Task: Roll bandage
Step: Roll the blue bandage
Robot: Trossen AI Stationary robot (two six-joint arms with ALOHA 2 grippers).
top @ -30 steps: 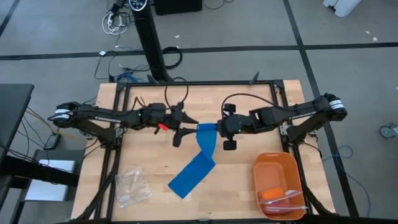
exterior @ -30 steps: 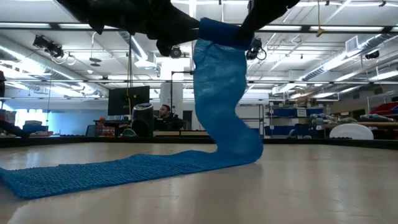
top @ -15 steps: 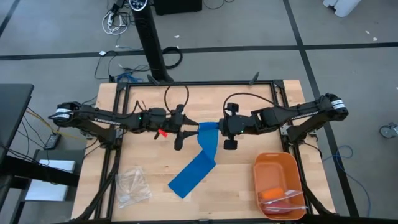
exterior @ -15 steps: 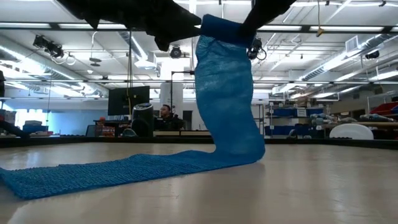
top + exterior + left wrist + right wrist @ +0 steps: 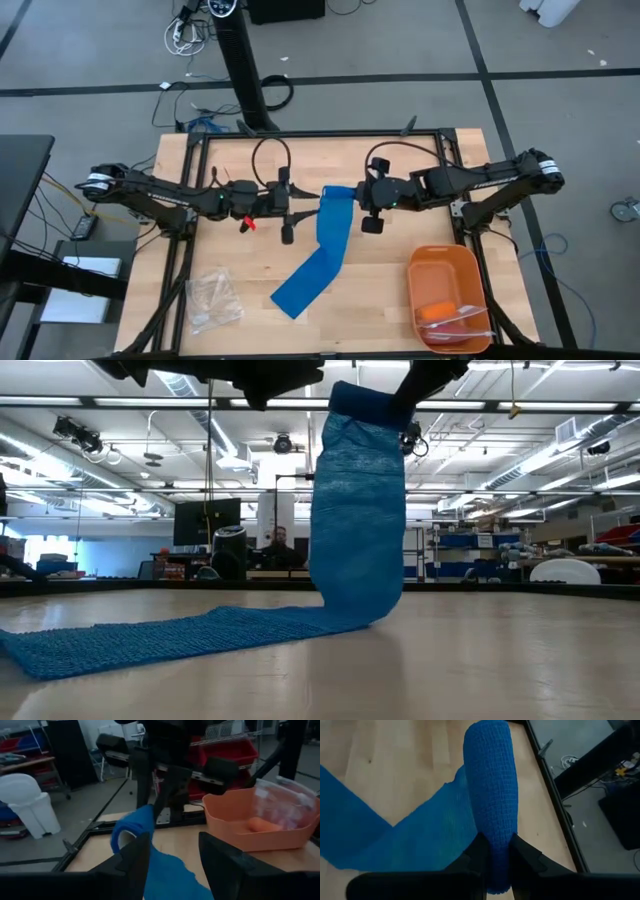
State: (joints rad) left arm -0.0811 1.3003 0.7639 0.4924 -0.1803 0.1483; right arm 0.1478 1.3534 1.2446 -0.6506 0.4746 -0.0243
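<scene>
The bright blue bandage point(image 5: 320, 255) has one end rolled into a short cylinder point(image 5: 337, 196), held above the table's middle. From it the strip hangs down point(image 5: 355, 520). Its lower part lies flat on the table, running toward the near left point(image 5: 150, 635). My right gripper point(image 5: 357, 198) is shut on the roll. My left gripper point(image 5: 297, 212) is open and empty just left of the roll; its own wrist view point(image 5: 175, 865) shows the roll point(image 5: 131, 826) beyond its fingertips. My right gripper pinches the rolled end of the bandage at one end of the cylinder point(image 5: 492, 837) between its two fingers point(image 5: 476, 854). It comes slanting down from the table's right, with the fingers lying along the roll. The roll is lifted clear, and the strip hangs slack below it to the table.
An orange tray point(image 5: 445, 285) with small items stands at the near right; it also shows in the left wrist view point(image 5: 250, 820). A clear plastic bag point(image 5: 212, 298) lies at the near left. A black frame point(image 5: 320, 135) edges the wooden table.
My left gripper has risen slightly, staying just left of the roll. My right gripper has shifted slightly toward the far edge with the roll. The hanging strip has straightened, and the place where it meets the table has moved under the roll.
</scene>
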